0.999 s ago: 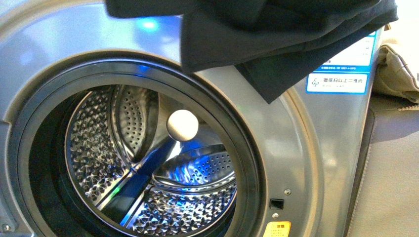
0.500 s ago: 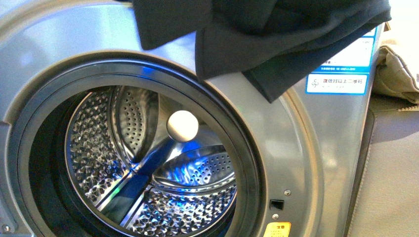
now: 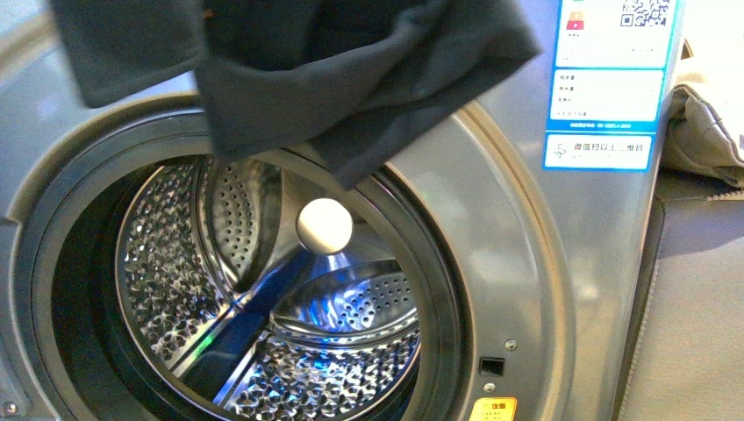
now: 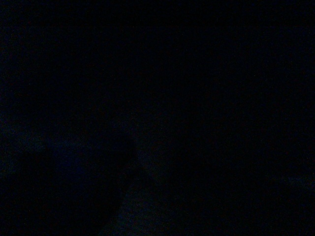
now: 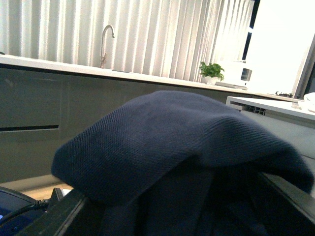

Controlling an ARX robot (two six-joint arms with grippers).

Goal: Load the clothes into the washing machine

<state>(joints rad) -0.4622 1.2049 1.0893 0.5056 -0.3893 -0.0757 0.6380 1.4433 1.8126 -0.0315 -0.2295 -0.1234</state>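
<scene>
- In the right wrist view, the clothes lay heaped over the right gripper, hiding its tips. Whether it was pinching the fabric or spread could not be told.
- The left wrist view was dark, and the left gripper showed nowhere.
- In the front view, the clothes had swung from 1 o'clock to 11–12 o'clock within a second. Their lowest corner now dangled over the top rim of the washing machine.
- That shift had uncovered the label at 2 o'clock.
- The clothes were lined up with the opening but not yet inside; lowering and pushing forward probably came next.
- Beyond them, the drum stood empty apart from a pale round thing at its centre.
- A beige cloth lay at 3 o'clock, well apart.
</scene>
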